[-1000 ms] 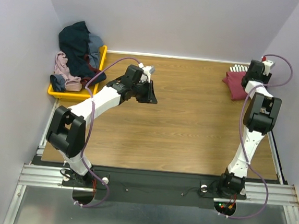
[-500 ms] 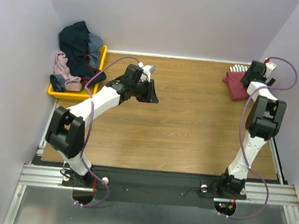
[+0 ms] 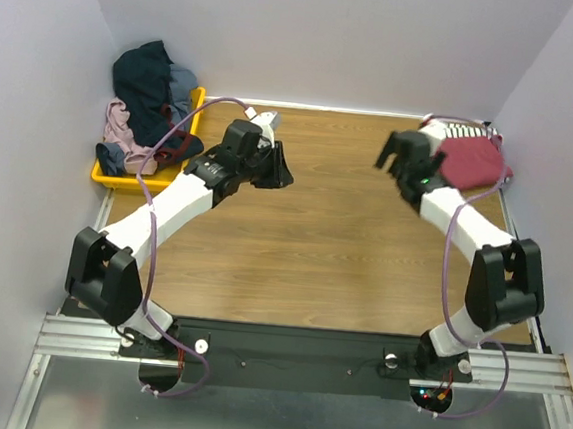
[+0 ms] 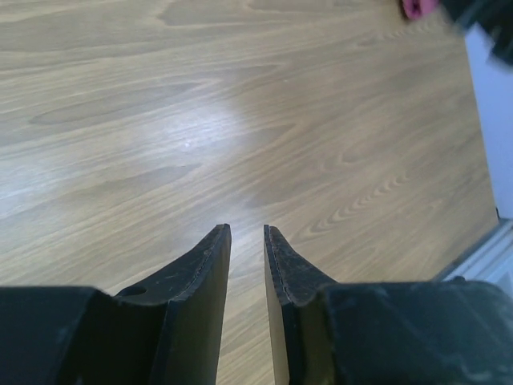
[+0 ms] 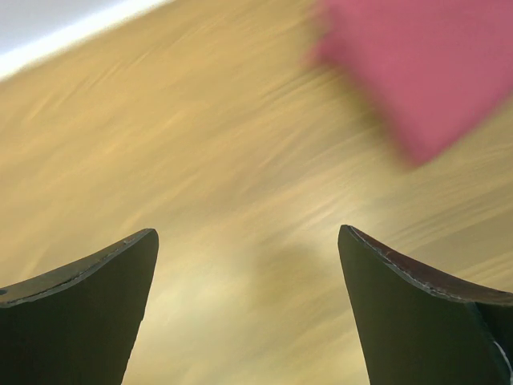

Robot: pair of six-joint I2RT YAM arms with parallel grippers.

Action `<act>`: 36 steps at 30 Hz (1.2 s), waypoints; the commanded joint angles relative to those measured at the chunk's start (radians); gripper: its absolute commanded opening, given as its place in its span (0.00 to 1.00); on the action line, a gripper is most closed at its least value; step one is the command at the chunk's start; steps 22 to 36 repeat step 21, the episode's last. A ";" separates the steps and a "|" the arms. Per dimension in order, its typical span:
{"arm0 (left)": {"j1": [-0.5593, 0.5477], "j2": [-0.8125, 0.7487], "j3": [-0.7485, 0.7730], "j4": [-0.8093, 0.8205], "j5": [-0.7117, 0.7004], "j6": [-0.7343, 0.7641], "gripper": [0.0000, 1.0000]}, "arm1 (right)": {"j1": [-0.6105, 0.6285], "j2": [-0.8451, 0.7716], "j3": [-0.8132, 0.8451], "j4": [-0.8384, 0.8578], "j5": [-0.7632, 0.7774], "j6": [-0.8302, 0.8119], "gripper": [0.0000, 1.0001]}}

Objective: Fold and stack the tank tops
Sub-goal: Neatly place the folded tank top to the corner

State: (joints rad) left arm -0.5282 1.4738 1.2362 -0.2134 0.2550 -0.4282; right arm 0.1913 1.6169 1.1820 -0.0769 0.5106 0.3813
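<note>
A dark red tank top (image 3: 474, 163) lies folded at the back right corner of the table; it is a blurred red patch (image 5: 417, 72) in the right wrist view and a pink scrap (image 4: 417, 7) at the top edge of the left wrist view. Just left of the top, my right gripper (image 3: 393, 156) (image 5: 248, 233) hangs over bare wood, open wide and empty. My left gripper (image 3: 279, 166) (image 4: 244, 228) hovers over the back left middle of the table. Its jaws stand a narrow gap apart with nothing between them.
A yellow tray (image 3: 119, 177) sits at the back left corner, heaped with dark blue, pink and grey clothes (image 3: 149, 87). Pale walls close in the table at the back and both sides. A metal rail (image 3: 284, 353) runs along the near edge.
My right arm has swung left, away from the red top, and its jaws have opened wide. My left gripper has shifted slightly back and left, its jaws parting a little.
</note>
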 commanded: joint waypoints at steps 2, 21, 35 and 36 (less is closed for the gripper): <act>0.005 -0.078 -0.055 0.019 -0.123 -0.021 0.35 | 0.267 -0.113 -0.126 0.011 0.008 0.074 1.00; 0.005 -0.175 -0.184 0.080 -0.180 -0.057 0.36 | 0.490 -0.422 -0.311 0.011 0.051 0.096 1.00; 0.005 -0.175 -0.184 0.080 -0.180 -0.057 0.36 | 0.490 -0.422 -0.311 0.011 0.051 0.096 1.00; 0.005 -0.175 -0.184 0.080 -0.180 -0.057 0.36 | 0.490 -0.422 -0.311 0.011 0.051 0.096 1.00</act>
